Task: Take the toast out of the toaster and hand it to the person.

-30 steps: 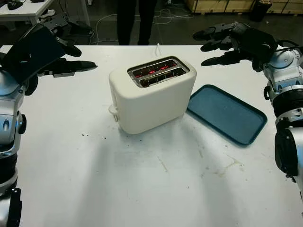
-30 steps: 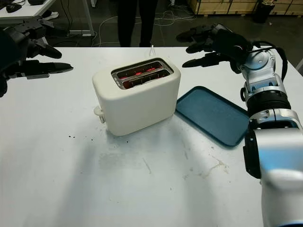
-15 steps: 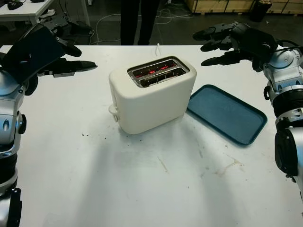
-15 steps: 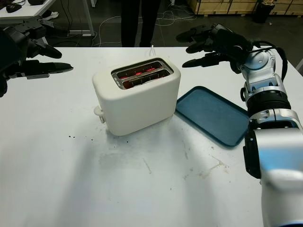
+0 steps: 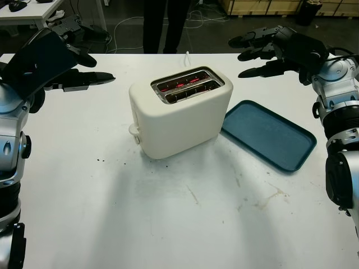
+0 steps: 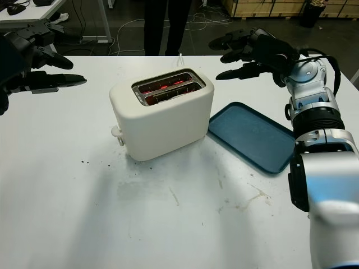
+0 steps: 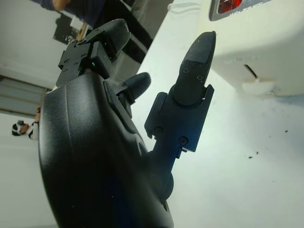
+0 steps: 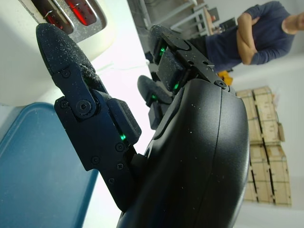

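Observation:
A cream two-slot toaster (image 5: 179, 115) stands in the middle of the white table (image 5: 185, 218). Both slots (image 5: 188, 85) glow red inside, and I cannot make out any toast sticking up from them. My left hand (image 5: 84, 78) is open and held above the table at the far left, level with the toaster's top. My right hand (image 5: 255, 55) is open too, raised at the far right above the table's back edge. A person (image 5: 164, 25) in dark trousers stands beyond the table, behind the toaster.
A blue tray (image 5: 268, 133) lies flat just right of the toaster, touching its corner. The toaster's white cord (image 5: 186, 56) runs off the back edge. Crumbs and stains mark the near table. Desks, cables and crates fill the floor behind.

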You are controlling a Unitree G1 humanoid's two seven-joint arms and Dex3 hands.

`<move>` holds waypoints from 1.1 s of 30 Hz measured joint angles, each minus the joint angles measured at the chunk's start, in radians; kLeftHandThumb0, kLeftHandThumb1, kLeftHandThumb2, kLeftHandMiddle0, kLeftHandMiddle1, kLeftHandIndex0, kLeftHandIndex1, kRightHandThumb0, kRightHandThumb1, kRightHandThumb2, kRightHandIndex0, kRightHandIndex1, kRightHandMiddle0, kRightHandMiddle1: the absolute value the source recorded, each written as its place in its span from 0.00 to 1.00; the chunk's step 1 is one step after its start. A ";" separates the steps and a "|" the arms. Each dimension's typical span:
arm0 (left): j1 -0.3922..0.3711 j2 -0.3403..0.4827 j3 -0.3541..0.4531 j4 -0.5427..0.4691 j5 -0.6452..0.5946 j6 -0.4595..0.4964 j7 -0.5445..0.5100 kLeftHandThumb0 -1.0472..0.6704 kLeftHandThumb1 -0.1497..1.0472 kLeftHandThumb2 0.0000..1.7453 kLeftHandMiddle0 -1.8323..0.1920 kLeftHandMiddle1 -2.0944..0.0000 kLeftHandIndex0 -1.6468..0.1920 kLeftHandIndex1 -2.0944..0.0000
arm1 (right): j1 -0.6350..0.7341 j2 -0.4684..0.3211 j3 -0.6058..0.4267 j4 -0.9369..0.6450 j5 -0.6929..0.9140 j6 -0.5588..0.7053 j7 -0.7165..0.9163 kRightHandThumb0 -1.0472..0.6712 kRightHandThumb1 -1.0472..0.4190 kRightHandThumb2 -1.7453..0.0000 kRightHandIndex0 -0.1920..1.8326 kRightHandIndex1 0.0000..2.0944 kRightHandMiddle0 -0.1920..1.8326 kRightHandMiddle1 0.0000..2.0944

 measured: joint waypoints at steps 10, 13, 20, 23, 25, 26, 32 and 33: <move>-0.004 0.000 0.000 0.006 0.000 0.000 0.000 0.39 0.81 0.00 0.91 0.38 0.84 0.61 | -0.001 0.001 0.000 0.000 0.000 0.001 0.000 0.13 0.23 1.00 0.27 0.30 0.40 0.00; -0.004 0.000 0.000 0.006 0.000 0.000 0.000 0.39 0.80 0.00 0.91 0.38 0.84 0.61 | -0.001 0.001 0.000 0.000 0.000 0.000 0.000 0.14 0.23 1.00 0.27 0.31 0.40 0.00; -0.004 -0.001 0.000 0.006 -0.001 0.000 0.000 0.42 0.79 0.00 0.91 0.39 0.84 0.60 | -0.001 0.002 0.000 0.000 0.000 0.000 0.000 0.15 0.23 1.00 0.27 0.30 0.40 0.00; -0.004 -0.001 0.000 0.006 -0.001 -0.001 0.000 0.43 0.79 0.00 0.91 0.39 0.84 0.60 | -0.001 0.002 0.000 0.000 0.000 0.000 0.001 0.15 0.23 1.00 0.27 0.30 0.40 0.00; -0.004 -0.001 0.000 0.006 -0.001 -0.002 0.000 0.43 0.79 0.00 0.91 0.39 0.84 0.60 | -0.001 0.002 0.000 0.000 0.000 0.000 0.001 0.15 0.23 1.00 0.27 0.31 0.40 0.00; -0.004 -0.001 0.000 0.006 -0.001 -0.003 0.000 0.43 0.78 0.00 0.91 0.39 0.84 0.60 | -0.001 0.002 0.000 0.000 0.000 0.000 0.001 0.15 0.23 1.00 0.27 0.31 0.40 0.00; -0.004 -0.001 0.000 0.006 -0.001 -0.003 0.000 0.43 0.78 0.00 0.91 0.38 0.84 0.60 | -0.001 0.002 0.000 0.000 0.000 0.000 0.001 0.14 0.23 1.00 0.27 0.31 0.41 0.00; -0.004 -0.001 0.000 0.006 -0.001 -0.003 0.000 0.43 0.79 0.00 0.91 0.39 0.84 0.60 | -0.001 0.002 0.000 0.000 0.000 0.000 0.002 0.14 0.23 1.00 0.27 0.31 0.40 0.00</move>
